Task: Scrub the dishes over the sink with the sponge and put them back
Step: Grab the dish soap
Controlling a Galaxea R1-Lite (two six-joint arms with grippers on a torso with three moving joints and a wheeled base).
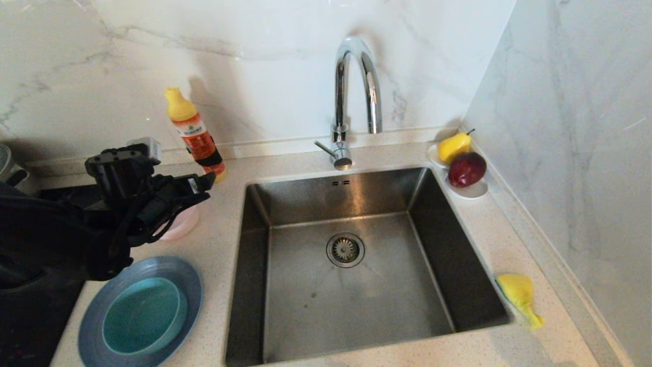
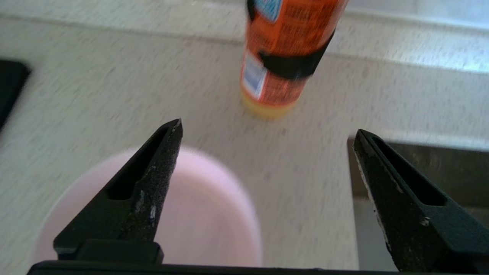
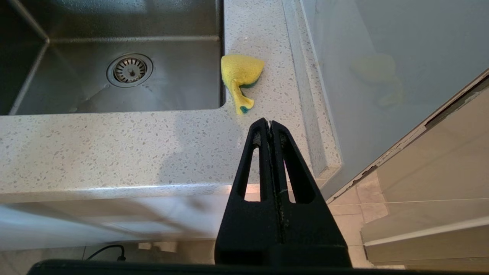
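Left of the sink (image 1: 305, 306), a teal bowl (image 1: 142, 316) sits in the grey-blue plate (image 1: 94, 311). Behind them stands the pale pink bowl (image 1: 184, 227), partly hidden by my left gripper (image 1: 201, 188). That gripper (image 2: 268, 127) hovers open and empty over the counter, one finger above the pink bowl (image 2: 198, 214). The yellow sponge (image 1: 517, 293) lies crumpled on the counter at the sink's front right corner. My right gripper (image 3: 270, 122) is shut and empty, parked off the counter's front edge, with the sponge (image 3: 240, 72) a little beyond its tip.
An orange detergent bottle (image 1: 196, 135) stands by the wall just beyond the left gripper. The chrome tap (image 1: 351, 86) arches over the basin. A yellow pear (image 1: 453, 146) and a dark red fruit (image 1: 466, 169) rest on a white dish (image 1: 471, 191). A black hob (image 1: 30, 316) lies far left.
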